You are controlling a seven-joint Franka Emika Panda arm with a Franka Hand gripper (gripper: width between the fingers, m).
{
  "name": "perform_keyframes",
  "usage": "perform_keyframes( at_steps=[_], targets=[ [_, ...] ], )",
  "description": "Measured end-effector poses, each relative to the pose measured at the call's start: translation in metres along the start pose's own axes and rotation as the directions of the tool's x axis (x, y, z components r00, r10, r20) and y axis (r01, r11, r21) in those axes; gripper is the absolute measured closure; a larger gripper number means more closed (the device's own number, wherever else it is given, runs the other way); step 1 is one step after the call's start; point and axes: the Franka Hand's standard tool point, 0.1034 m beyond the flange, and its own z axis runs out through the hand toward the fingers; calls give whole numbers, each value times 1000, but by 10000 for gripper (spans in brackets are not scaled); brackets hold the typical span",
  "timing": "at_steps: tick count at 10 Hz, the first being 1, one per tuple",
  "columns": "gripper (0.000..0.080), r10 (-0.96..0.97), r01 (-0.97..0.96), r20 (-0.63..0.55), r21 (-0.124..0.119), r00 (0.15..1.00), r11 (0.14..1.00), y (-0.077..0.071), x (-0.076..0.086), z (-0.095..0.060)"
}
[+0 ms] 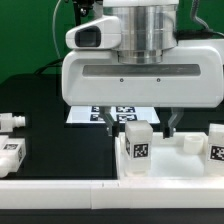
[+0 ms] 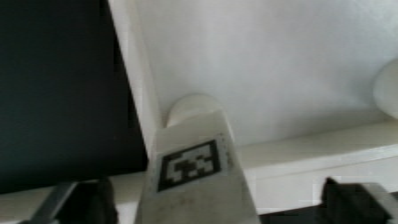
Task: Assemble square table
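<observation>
Square table top [image 1: 170,168] lies on the black table [image 1: 40,90] at the exterior view's right, with one leg [image 1: 137,142] upright near a corner and a second leg [image 1: 215,147] standing further right. Two loose legs [image 1: 12,122] wait close together at that view's left, so about half the leg work looks left; whether either standing leg is screwed home I cannot tell. The gripper [image 1: 140,125] hangs over the first leg, fingers [image 2: 365,195] apart on either side and not touching it, while the marker board [image 1: 100,113] lies behind and a long white bar [image 1: 60,190] runs along the front.
</observation>
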Motion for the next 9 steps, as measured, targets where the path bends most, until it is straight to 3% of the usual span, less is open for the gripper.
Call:
perform_keyframes(
  at_steps=[1, 2, 6, 8, 9],
  targets=[
    [425, 31, -31, 0, 1, 1000, 1000, 0, 0, 0],
    [514, 93, -93, 1, -1, 996, 996, 2, 0, 1],
    [514, 504, -504, -22, -15, 864, 863, -3, -1, 2],
    [514, 796, -797, -43, 1, 603, 604, -9, 0, 4],
    [514, 884, -884, -51, 28, 465, 467, -10, 1, 4]
  ],
)
